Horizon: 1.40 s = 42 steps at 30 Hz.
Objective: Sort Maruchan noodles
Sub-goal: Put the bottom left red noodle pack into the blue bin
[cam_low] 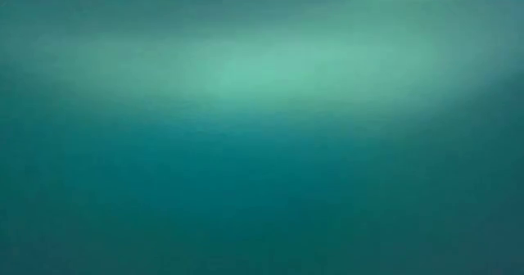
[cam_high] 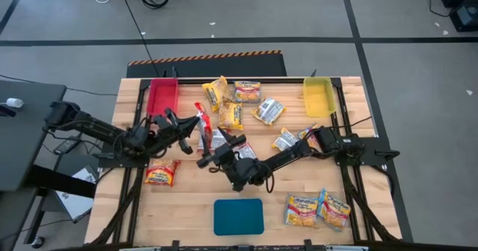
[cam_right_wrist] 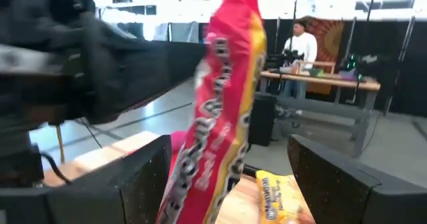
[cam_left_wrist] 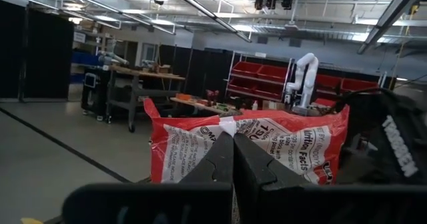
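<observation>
My left gripper point(cam_high: 196, 129) is shut on a red noodle packet point(cam_high: 202, 122) that stands on edge above the table's middle. The packet's printed back faces the left wrist view point(cam_left_wrist: 267, 151). My right gripper point(cam_high: 220, 151) is open just to the packet's right. Its two fingers point(cam_right_wrist: 147, 177) stand wide apart with the packet point(cam_right_wrist: 223, 111) beyond and between them, apart from both. Several more packets lie flat on the table: a group at the far middle point(cam_high: 231, 101), one at the near left point(cam_high: 162, 172) and two at the near right point(cam_high: 317, 210). My left gripper pinches the red packet between its two shut fingers point(cam_left_wrist: 223, 161), at the middle of the printed back by the white seam point(cam_left_wrist: 227, 125). The fingers come about level from the table's left. The packet stands upright on edge; I cannot tell whether its lower edge touches the table.
A red bin point(cam_high: 162, 95) stands at the far left and a yellow bin point(cam_high: 319, 95) at the far right. A flat teal tray point(cam_high: 239, 216) lies at the near edge, and the low view shows only a teal surface point(cam_low: 262, 128). A person point(cam_right_wrist: 303, 47) stands in the room behind.
</observation>
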Each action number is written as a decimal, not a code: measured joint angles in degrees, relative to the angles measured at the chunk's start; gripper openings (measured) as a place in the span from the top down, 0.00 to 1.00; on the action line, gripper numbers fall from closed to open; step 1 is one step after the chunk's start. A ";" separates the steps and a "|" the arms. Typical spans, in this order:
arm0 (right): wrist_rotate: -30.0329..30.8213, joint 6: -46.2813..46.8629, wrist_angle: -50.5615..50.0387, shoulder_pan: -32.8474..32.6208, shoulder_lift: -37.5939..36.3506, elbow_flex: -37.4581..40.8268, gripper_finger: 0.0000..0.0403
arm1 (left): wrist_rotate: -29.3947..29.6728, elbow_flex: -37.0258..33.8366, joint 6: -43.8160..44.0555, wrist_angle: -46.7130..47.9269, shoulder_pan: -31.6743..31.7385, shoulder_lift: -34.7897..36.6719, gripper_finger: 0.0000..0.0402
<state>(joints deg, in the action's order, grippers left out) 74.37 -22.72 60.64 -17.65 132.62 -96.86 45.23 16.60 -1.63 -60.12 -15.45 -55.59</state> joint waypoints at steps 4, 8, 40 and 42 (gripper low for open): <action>-3.30 5.80 -0.08 0.43 -0.02 0.00 0.27 | -0.02 0.00 -1.79 0.01 -1.62 0.00 1.00; -3.46 8.33 -0.25 0.59 -0.02 0.00 0.37 | -0.02 0.00 -2.08 -0.04 -3.05 0.00 1.00; 15.73 -16.96 -3.02 -14.97 -0.12 -21.53 0.71 | 16.56 1.84 -26.66 7.48 -35.82 2.86 0.51; 15.75 -14.79 -3.68 -16.27 0.01 -21.51 0.71 | 16.31 1.84 -21.25 11.98 -39.17 2.78 0.52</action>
<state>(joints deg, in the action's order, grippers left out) 90.13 -37.51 56.97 -33.93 132.62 -118.37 61.54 18.44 -22.88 -48.13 -54.63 -52.81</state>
